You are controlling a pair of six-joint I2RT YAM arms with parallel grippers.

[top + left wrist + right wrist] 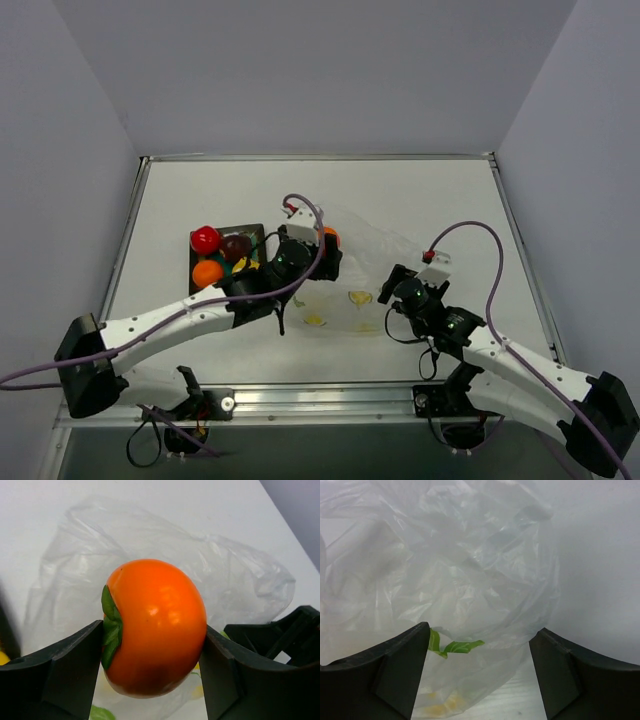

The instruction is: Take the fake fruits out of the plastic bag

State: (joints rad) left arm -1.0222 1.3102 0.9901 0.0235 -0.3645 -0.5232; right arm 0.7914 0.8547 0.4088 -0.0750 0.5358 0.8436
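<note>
An orange fake persimmon [155,627] with a green leafy cap sits pinched between the two black fingers of my left gripper [154,630], which is shut on it. From above, this fruit [331,237] hangs over the left edge of the plastic bag [365,275]. The clear crinkly bag [460,580], printed with yellow and green, lies flattened on the table. My right gripper [480,650] is open at the bag's right side [384,296], and loose plastic lies between its spread fingers.
A teal square plate [250,232] with a dark rim stands left of the bag. It holds a red fruit [205,239], a dark fruit [236,247] and an orange fruit [207,272]. Grey walls close in the table on three sides.
</note>
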